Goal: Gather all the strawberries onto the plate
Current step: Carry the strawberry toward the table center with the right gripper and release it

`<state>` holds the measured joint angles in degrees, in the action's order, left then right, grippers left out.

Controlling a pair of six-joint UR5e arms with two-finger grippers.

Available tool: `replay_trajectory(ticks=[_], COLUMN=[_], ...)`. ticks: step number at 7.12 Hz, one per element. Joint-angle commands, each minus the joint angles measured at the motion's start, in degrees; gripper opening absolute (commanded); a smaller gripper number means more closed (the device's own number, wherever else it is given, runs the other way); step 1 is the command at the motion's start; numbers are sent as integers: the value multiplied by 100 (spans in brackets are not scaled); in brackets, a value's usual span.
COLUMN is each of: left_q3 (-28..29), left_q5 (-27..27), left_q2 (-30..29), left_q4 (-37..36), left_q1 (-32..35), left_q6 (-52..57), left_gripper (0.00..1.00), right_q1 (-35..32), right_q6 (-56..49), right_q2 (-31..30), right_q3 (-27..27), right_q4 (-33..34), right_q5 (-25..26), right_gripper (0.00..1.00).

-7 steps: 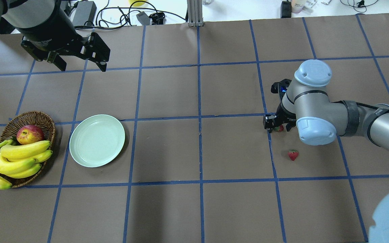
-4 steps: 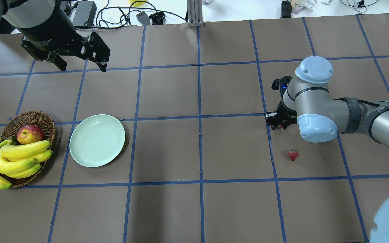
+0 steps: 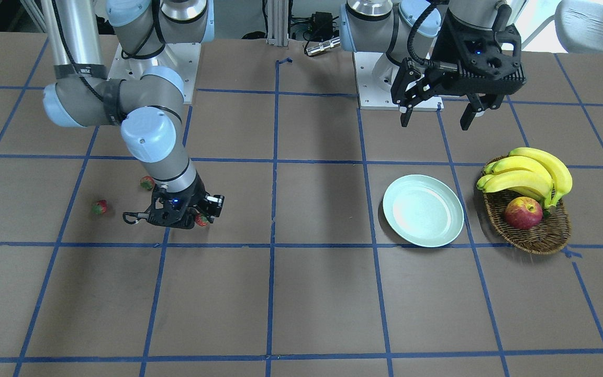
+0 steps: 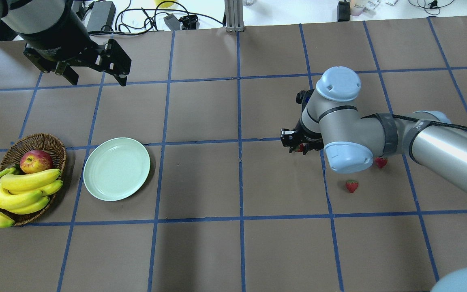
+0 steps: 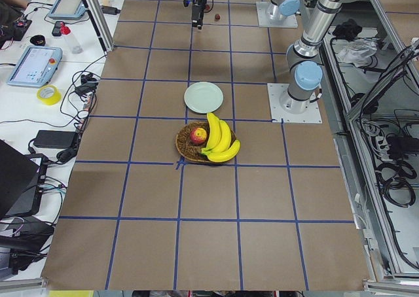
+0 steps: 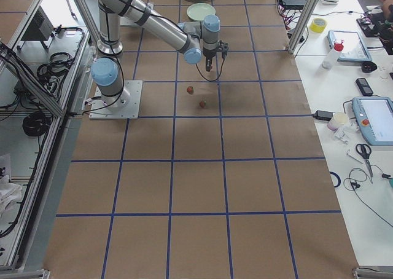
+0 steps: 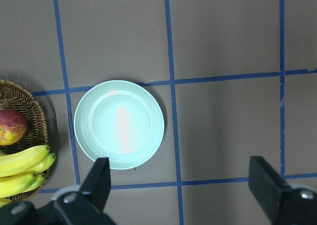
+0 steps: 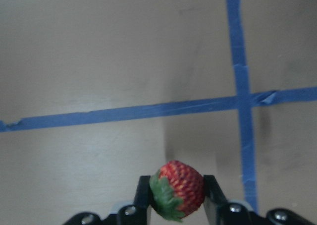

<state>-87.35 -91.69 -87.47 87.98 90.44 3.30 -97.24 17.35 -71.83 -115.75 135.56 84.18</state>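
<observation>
My right gripper [image 4: 299,148] is shut on one strawberry [image 8: 177,189] and holds it above the table, right of centre. It also shows in the front view [image 3: 200,219]. Two more strawberries lie on the table to the right of it, one [image 4: 352,186] nearer the front and one [image 4: 381,162] partly under my right arm. The pale green plate [image 4: 116,168] lies empty at the left, next to the basket. My left gripper [image 4: 99,80] hangs open and empty high above the far left; its wrist view looks down on the plate [image 7: 119,124].
A brown wicker basket [image 4: 39,137] holding bananas [image 4: 22,186] and a red-yellow apple [image 4: 35,161] stands just left of the plate. Cables and boxes lie beyond the table's far edge.
My right gripper has moved left toward the middle of the table with the strawberry in it. A strawberry that the arm hid now shows. The left arm has hardly moved.
</observation>
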Motion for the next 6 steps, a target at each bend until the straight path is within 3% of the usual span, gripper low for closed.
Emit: replay_trajectory(ticks=[1,3,5,6], left_q3=[-2,-10,-2,-2], left_q5=[-16,-25,-25,-25], left_q2=[2,11,11,11], left_q4=[0,0,0,0], left_q1=[0,-9,-17,-17], left_q6=[4,4,4,4], left_gripper=[100,100,100,100], right_q1=[-906,-1418,-1657,-1657], right_q6=[1423,2453,2870,2862], right_q2=[474,1055,1329,1338], right_q3=[541,1322,1660,1626], right_q4=[41,41,32,14], right_q5=[-68,-77,-86,-94], right_gripper=[14,16,21,58])
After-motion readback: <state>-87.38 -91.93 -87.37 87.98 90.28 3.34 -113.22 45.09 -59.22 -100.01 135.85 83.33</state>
